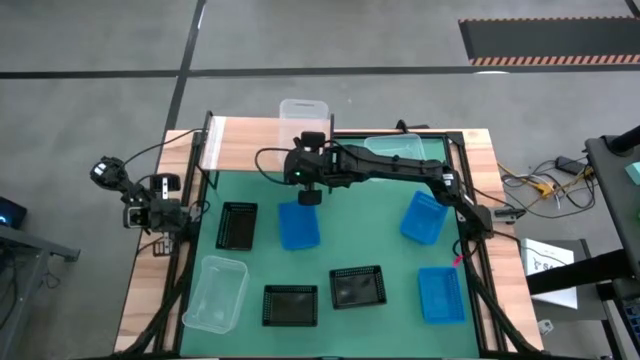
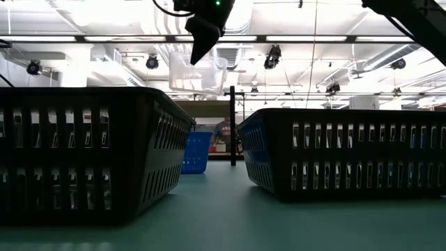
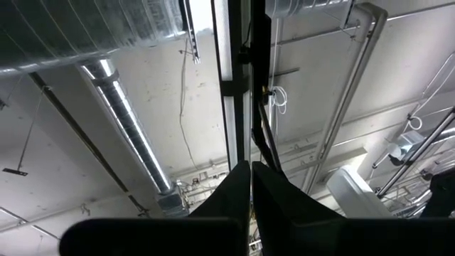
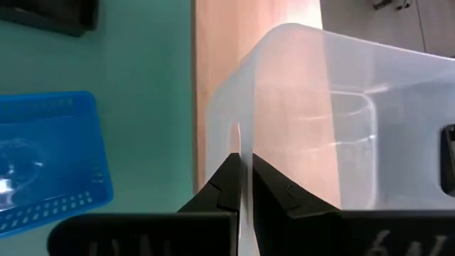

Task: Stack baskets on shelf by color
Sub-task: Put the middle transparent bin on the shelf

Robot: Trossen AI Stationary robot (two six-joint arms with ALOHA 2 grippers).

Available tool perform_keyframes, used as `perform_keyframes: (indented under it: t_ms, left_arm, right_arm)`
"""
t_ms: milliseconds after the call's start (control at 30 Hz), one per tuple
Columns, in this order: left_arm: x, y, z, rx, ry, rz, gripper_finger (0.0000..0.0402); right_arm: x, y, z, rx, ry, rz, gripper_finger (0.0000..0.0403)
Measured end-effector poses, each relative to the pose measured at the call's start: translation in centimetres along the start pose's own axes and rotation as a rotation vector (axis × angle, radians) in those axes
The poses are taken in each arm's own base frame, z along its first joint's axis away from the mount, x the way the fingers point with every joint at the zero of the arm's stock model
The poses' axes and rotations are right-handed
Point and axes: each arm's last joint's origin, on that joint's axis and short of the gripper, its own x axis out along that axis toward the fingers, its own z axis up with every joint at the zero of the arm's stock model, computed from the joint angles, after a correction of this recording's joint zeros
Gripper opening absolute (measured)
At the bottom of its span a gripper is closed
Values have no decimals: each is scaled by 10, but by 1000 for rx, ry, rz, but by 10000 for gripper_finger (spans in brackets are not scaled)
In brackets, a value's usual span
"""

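My right gripper reaches over the wooden shelf at the table's far side and is shut on a clear basket. In the low view the basket hangs below the gripper. A second clear basket lies at the table's far side, right of the shelf, by the right arm, and a third lies on the green mat at the near left. Three black baskets and three blue baskets lie on the mat. My left gripper is shut and empty at the table's left edge, pointing at the ceiling. My right gripper pinches the clear basket's side wall at its rim, one finger inside the basket and one outside. The fingers come from above, pointing down. The basket hangs below them over the shelf's board; whether its bottom touches the board I cannot tell.
The shelf's black frame posts stand at its left end. The left part of the shelf board is bare. The blue basket nearest the shelf lies just in front of the held basket. Cables and equipment lie beyond the table's right edge.
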Motion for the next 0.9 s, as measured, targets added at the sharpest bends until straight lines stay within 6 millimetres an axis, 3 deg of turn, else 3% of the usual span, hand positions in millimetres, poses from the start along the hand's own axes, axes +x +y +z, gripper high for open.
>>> perform_keyframes:
  t_ms: [200, 600, 900]
  left_arm:
    - [0, 0, 0, 0, 0, 0, 0]
    - [0, 0, 0, 0, 0, 0, 0]
    - [0, 0, 0, 0, -2, 1, 0]
  right_arm:
    - [1, -1, 0, -2, 1, 0, 24]
    - [7, -14, -4, 65, 4, -19, 102]
    - [9, -18, -2, 87, -18, -33, 105]
